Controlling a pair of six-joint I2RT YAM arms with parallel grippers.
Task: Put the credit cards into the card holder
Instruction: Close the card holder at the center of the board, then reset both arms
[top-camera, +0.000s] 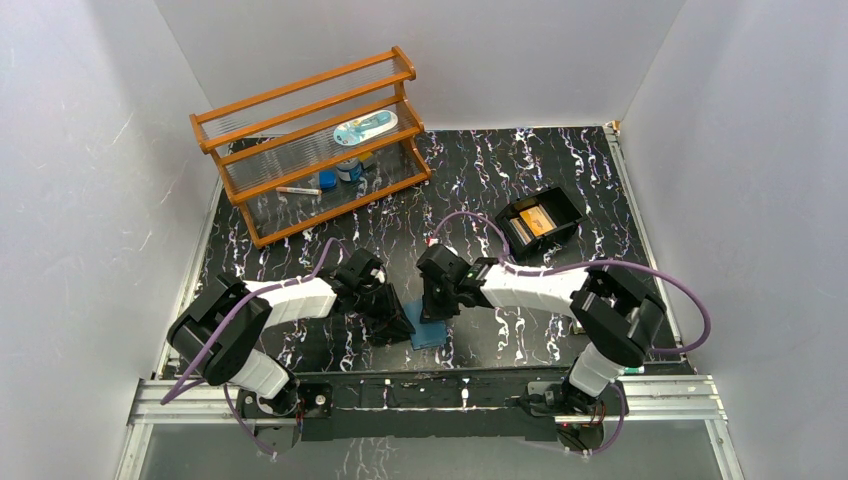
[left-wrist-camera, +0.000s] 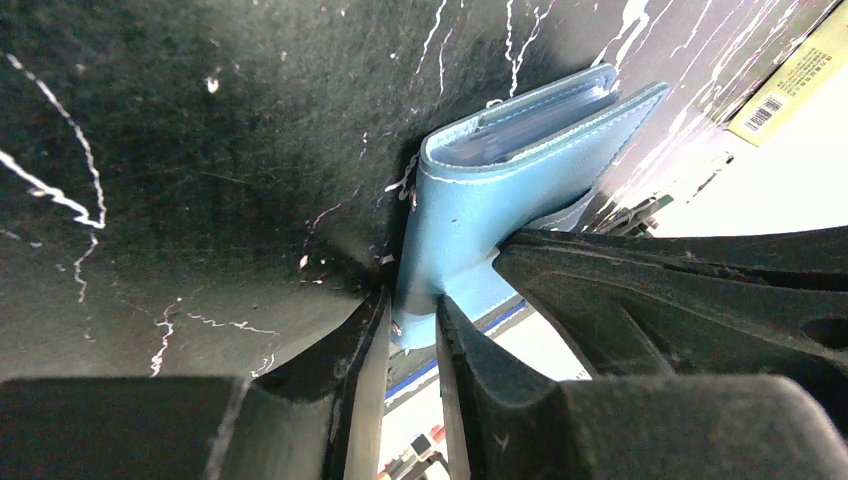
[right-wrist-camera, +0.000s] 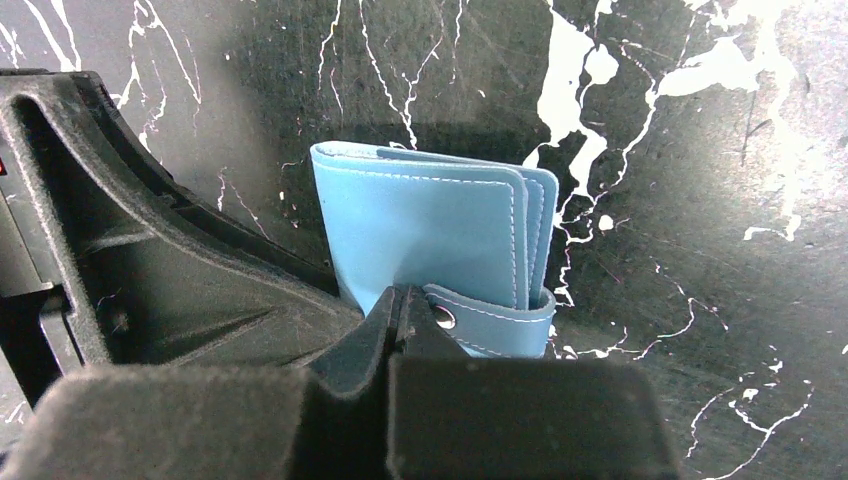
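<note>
1. Top view: the card holder lies folded near the counter's front edge, between the left gripper and right gripper. The credit cards sit in a black tray, well apart. Step judged: opening the holder.
2. Left wrist: the left gripper is narrow, clamped on the card holder's corner; bare counter lies beyond.
3. Right wrist: the right gripper is fully closed, with its tips at the snap tab; whether it pinches the tab cannot be told. Next move: free the tab. Open counter lies alongside.

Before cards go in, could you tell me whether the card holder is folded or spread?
Folded: the card holder has its leaves stacked together, and the snap tab wraps round their edge.
</note>
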